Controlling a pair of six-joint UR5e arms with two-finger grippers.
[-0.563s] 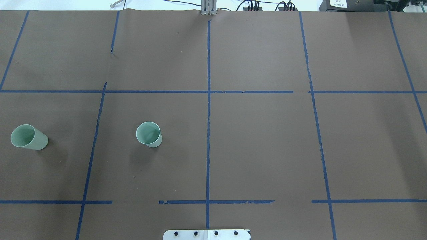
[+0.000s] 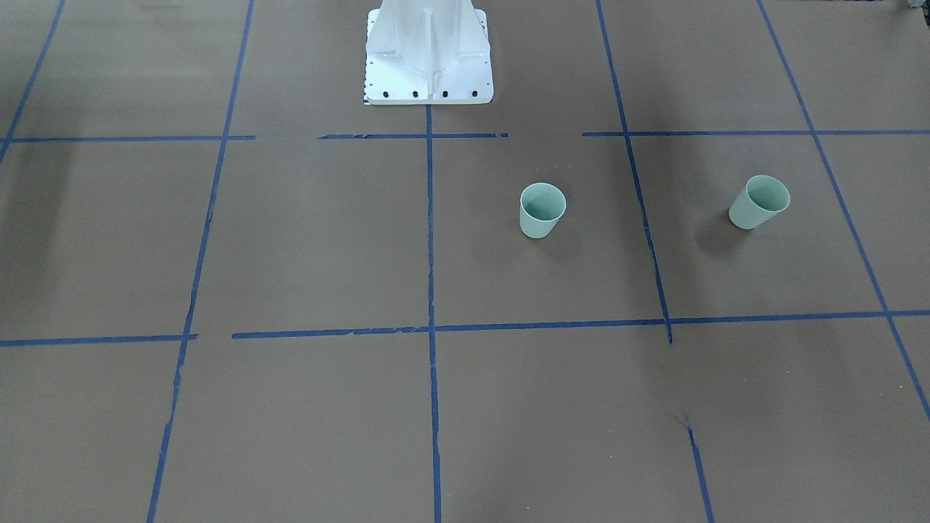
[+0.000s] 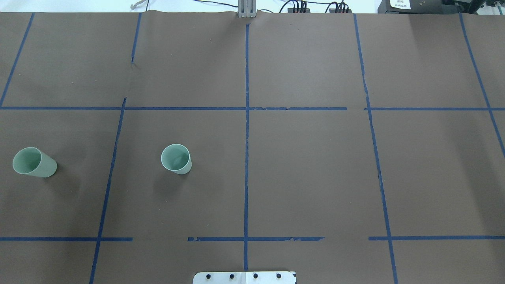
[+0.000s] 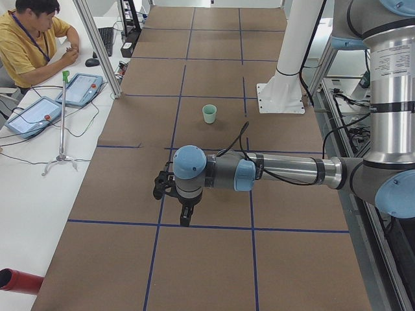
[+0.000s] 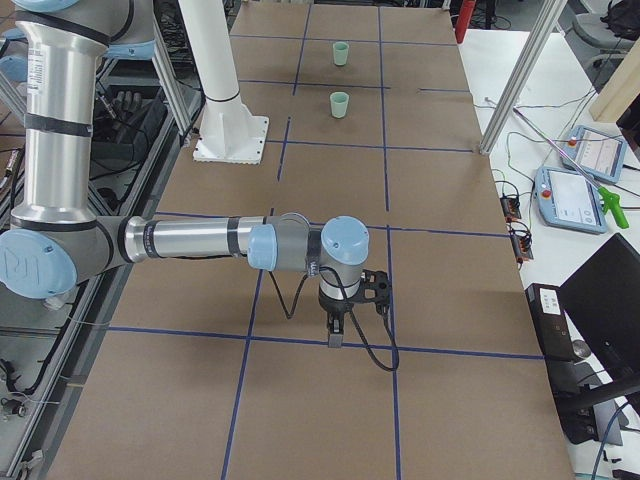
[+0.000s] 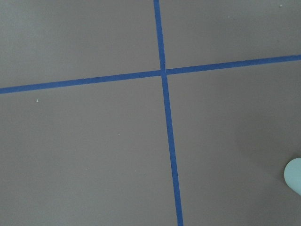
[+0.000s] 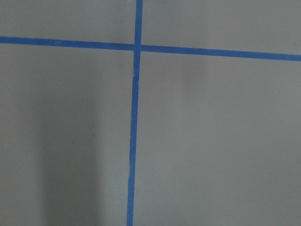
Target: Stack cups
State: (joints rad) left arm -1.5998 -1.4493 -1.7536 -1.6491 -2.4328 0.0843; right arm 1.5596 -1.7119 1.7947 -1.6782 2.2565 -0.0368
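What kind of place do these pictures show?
Most likely a robotics lab. A brown-covered table carries a blue tape grid, the left arm and the right arm reach over it, and an operator sits beside control tablets.

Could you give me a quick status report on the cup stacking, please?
Above table: left gripper, right gripper, jaw state unreadable. Upright, apart, unstacked: far-left cup, centre-left cup. Nothing between them.

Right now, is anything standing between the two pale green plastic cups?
Nothing visible does. Only a blue tape line crosses the brown paper between the outer pale green plastic cup and the inner pale green plastic cup.
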